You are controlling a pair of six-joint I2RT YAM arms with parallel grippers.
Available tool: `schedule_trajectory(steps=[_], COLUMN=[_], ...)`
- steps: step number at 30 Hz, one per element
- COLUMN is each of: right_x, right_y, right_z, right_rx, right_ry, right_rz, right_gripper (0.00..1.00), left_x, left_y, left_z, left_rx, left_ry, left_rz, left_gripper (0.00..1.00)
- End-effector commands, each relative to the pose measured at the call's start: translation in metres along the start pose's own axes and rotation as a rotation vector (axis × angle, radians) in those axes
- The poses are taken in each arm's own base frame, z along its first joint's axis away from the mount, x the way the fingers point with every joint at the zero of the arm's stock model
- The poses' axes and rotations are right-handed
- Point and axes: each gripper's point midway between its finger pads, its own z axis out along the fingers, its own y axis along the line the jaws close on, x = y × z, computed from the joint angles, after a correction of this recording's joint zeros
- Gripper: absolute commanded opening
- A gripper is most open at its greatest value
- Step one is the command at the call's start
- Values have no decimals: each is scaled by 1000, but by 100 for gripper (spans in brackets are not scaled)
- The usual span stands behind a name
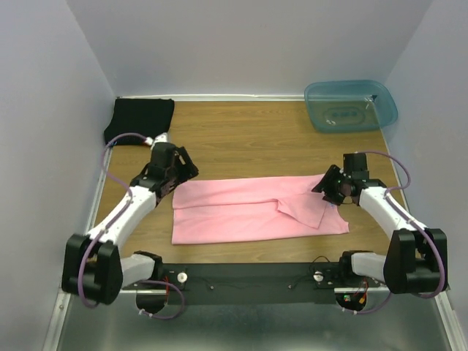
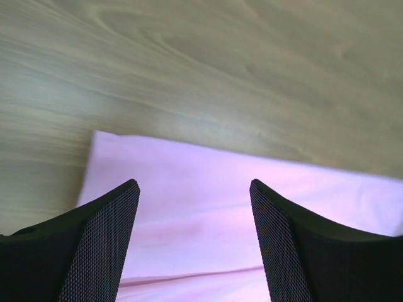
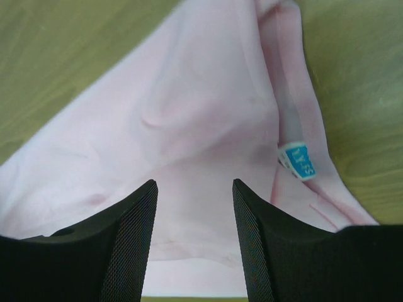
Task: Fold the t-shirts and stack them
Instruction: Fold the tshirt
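The light pink t-shirt [image 1: 256,208] lies flat on the wooden table [image 1: 248,135] in the lower middle of the top view, spread as a long band from left to right, with a creased flap doubled over near its right end; the black t-shirt [image 1: 139,119] lies as a neatly folded rectangle in the upper left corner of the table, well apart from the pink one; a translucent blue-green bin [image 1: 351,106] stands in the upper right corner, with no cloth in it that can be seen; the left gripper [image 2: 194,189] is at the upper left corner of the pink shirt, its two mesh-faced fingers [image 2: 101,245] spread apart with pink cloth showing between them and bare wood filling the upper half of the left wrist view; the shirt's edge runs across the middle of that view, and its corner shows at centre left; the right gripper [image 3: 194,185] is at the right end of the pink shirt, its fingers likewise parted with nothing clamped between them; in the right wrist view the cloth fills the centre and narrows toward the top, a small blue neck label [image 3: 297,160] sits right of centre beside a folded seam, and wood shows in the upper left and along the right side; whether either gripper's tips touch the cloth cannot be told.
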Motion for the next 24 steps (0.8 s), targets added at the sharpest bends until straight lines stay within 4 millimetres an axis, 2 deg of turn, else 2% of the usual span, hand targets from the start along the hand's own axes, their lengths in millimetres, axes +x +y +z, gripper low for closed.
schedule_trajectory(steps=[1,3,6,9,11,13,14,15,16,18,19,21,22,23,24], right_x=[38,39,35,32,27,14,-5,2,-12,-23,-35,-43,-69,-65,-71], right_y=[-14,-16,-19,-17,-20,-19,-7,-14,-4,11,31,58,90,93,104], right_z=[2,5,13,23,38,57,65,73,91,109,133,157,165,187,195], right_rx=[30,36,55,60,77,107,95,120,113,88,66,29,-27,-29,-47], right_ry=[114,112,109,113,110,110,85,113,109,115,119,123,72,102,93], right_rz=[47,56,51,46,28,13,0,0,-11,-43,-78,-158,-184,-198,-204], right_gripper=[59,59,58,57,56,56,56,56,56,56,56,56,56,56,56], left_x=[49,67,96,109,120,138,149,156,163,180,182,183,182,182,182], left_y=[-26,-29,-14,3,12,19,25,26,26,37,35,27,25,19,17], left_z=[22,30,46,49,49,46,43,41,38,29,24,16,13,9,6], left_rx=[103,103,49,-14,-53,-53,-54,-46,-35,-45,-27,27,25,37,46], left_ry=[187,249,335,367,394,437,464,486,512,556,563,563,567,571,576], left_rz=[209,219,191,153,108,73,54,42,31,9,1,37,27,27,29], left_gripper=[79,80,79,79,79,78,78,78,78,78,78,77,77,77,77])
